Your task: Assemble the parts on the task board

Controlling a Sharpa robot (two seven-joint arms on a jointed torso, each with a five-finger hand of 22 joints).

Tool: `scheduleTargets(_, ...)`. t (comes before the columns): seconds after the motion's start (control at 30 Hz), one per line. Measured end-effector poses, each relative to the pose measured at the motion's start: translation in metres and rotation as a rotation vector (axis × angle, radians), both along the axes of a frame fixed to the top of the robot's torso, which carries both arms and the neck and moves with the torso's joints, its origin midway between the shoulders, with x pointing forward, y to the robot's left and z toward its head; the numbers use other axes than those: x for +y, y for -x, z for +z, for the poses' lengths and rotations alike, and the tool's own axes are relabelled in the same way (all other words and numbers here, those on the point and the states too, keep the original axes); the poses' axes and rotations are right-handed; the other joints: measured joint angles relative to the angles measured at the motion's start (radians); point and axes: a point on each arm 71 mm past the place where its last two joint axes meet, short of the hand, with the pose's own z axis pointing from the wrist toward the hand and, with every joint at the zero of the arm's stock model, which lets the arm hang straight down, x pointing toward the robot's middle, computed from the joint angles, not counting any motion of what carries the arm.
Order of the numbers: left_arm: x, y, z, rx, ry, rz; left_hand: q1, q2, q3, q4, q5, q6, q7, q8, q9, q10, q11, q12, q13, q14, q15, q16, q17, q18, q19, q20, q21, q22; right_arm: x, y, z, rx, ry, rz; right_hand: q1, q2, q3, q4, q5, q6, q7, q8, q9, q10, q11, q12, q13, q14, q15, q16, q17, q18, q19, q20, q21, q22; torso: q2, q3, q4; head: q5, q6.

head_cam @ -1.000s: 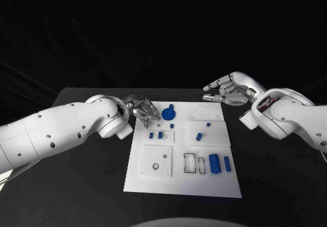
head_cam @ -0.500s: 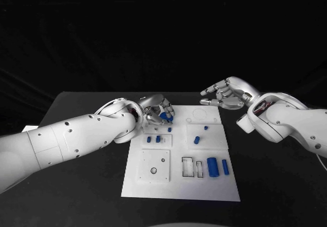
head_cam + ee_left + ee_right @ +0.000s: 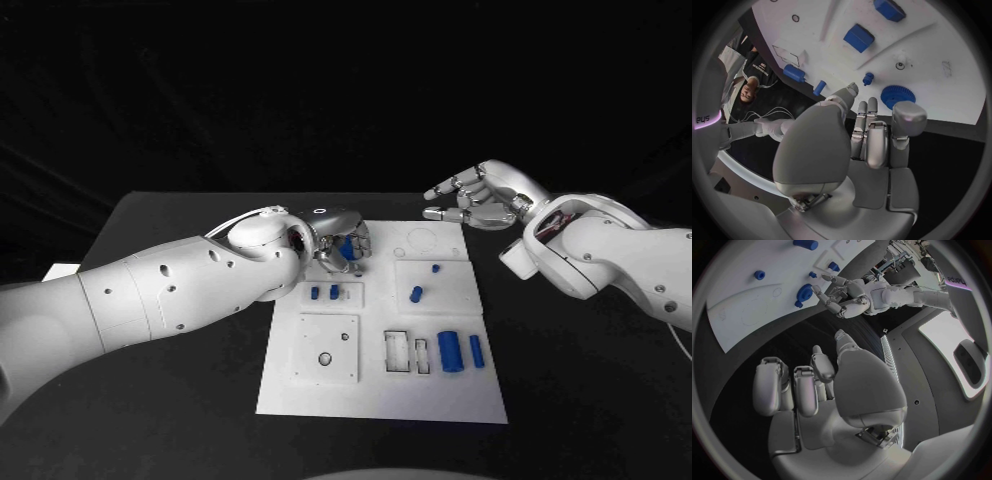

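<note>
Left wrist view shows the left robot hand [image 3: 873, 140] poised just beside the blue gear [image 3: 893, 95] on the task board [image 3: 942, 45], fingers curled, holding nothing; it should close squarely round the gear's rim. The right robot hand [image 3: 476, 196] hovers empty, fingers apart, beyond the gear

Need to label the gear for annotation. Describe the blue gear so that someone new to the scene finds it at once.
Start at the white task board in the middle of the black table and go to its far end on the robot's left. There, right at the fingertips of the left robot hand, lies the blue gear. It is the only round, toothed disc; the other blue parts are pegs and blocks.
</note>
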Motion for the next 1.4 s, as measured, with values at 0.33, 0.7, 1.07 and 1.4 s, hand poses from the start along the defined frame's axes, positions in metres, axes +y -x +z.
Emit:
scheduleTargets(0.33,-0.002,-0.002,-0.006,0.011,-0.065,0.009,-0.004,0.004,0.0,0.0,0.0,0.022,0.001,-0.012,-0.008,0.018,0.0,-0.023,-0.02,0.0,0.0,0.0,-0.003,0.0,0.0,0.0,-0.012,-0.008,0.001,0.0,0.0,-0.001,-0.001,0.003,0.0,0.0,0.0,0.0,0.0,0.0,0.0,0.0,0.0,0.0,0.0,0.0,0.0,0.0,0.0,0.0,0.0,0.0,0.0,0.0,0.0,0.0,0.0,0.0005,0.0003,-0.002,-0.004)
scheduleTargets(0.7,-0.006,-0.002,-0.01,0.017,-0.088,0.009,0.004,0.012,0.017,-0.009,0.0,0.039,0.001,-0.028,-0.015,0.046,-0.002,-0.046,-0.04,0.0,0.0,0.004,-0.004,0.0,0.0,0.0,-0.012,-0.007,0.001,0.0,0.0,-0.002,-0.002,0.004,0.0,0.0,0.0,0.0,0.0,0.0,0.0,0.0,0.0,0.0,0.0,-0.004,0.0,0.0,0.0,0.0,0.0,0.0,0.0,0.0,-0.004,0.0,0.0,0.0011,0.0001,-0.004,-0.008)
scheduleTargets(1.07,-0.008,-0.002,-0.014,0.029,-0.102,0.01,0.016,0.023,0.045,-0.022,0.0,0.061,0.0,-0.043,-0.019,0.075,-0.007,-0.07,-0.056,0.0,0.0,0.008,-0.005,0.0,0.0,0.0,-0.012,-0.005,0.002,0.0,0.0,-0.002,-0.003,0.006,0.0,0.0,0.0,0.0,0.0,0.0,0.0,0.0,0.0,0.0,0.0,-0.004,-0.001,0.0,0.0,0.0,0.0,0.0,0.0,0.0,-0.004,0.0,-0.001,0.0011,0.0002,-0.004,-0.011)
scheduleTargets(1.4,-0.011,-0.003,-0.016,0.036,-0.114,0.007,0.02,0.028,0.066,-0.029,0.0,0.079,-0.004,-0.049,-0.021,0.098,-0.009,-0.079,-0.063,0.0,0.0,0.012,-0.005,0.0,0.0,0.0,-0.012,-0.001,0.003,0.0,0.0,-0.002,-0.004,0.007,0.0,0.0,0.0,0.0,0.0,0.0,0.0,0.0,0.0,0.0,0.0,-0.004,-0.001,0.0,0.0,0.0,0.0,0.0,0.0,0.0,-0.004,0.0,-0.001,0.0011,0.0003,-0.008,-0.013)
